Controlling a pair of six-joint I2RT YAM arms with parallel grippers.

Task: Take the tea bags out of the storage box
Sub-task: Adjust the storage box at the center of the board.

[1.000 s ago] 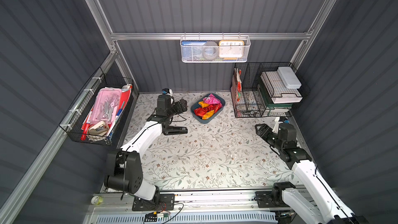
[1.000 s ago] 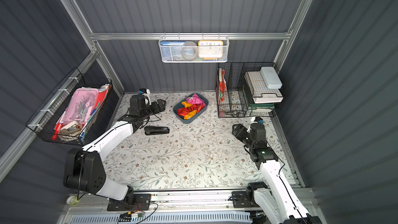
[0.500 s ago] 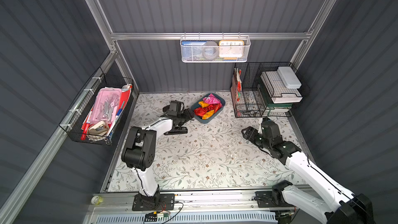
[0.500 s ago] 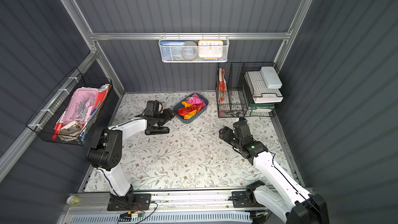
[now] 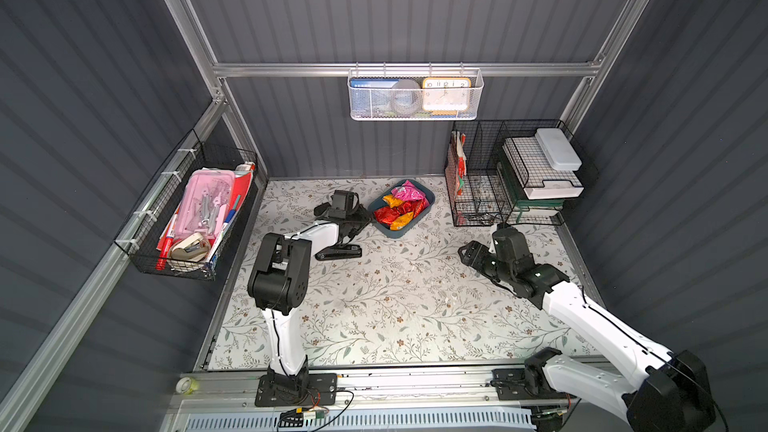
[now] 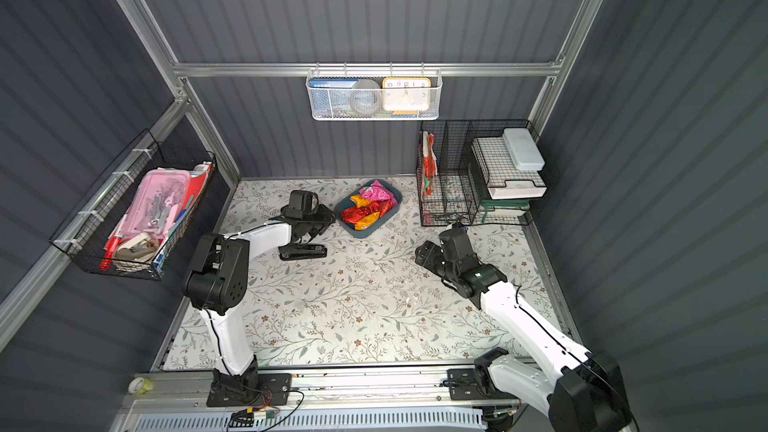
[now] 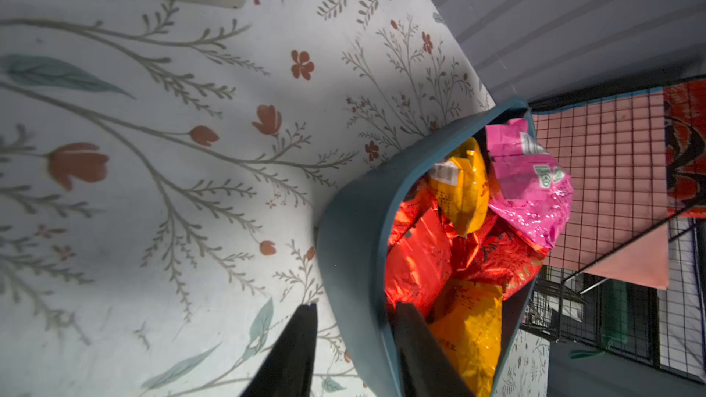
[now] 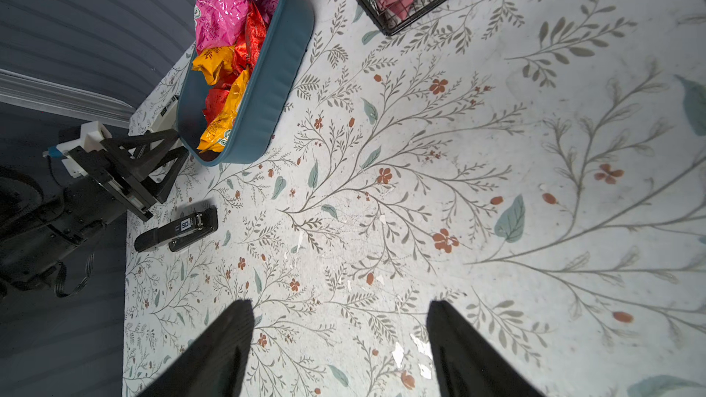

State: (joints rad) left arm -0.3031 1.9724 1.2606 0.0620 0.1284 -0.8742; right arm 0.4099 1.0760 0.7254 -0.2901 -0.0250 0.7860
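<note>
Reaching in over the last second, the left pincer now straddles one wall of the shallow dark teal plastic storage box, upper middle in both top views, its fingers narrowed yet still apart. The crinkly red, orange and pink foil tea bags lie inside. The right pincer, drifted centreward, gapes over the floral worktop.
</note>
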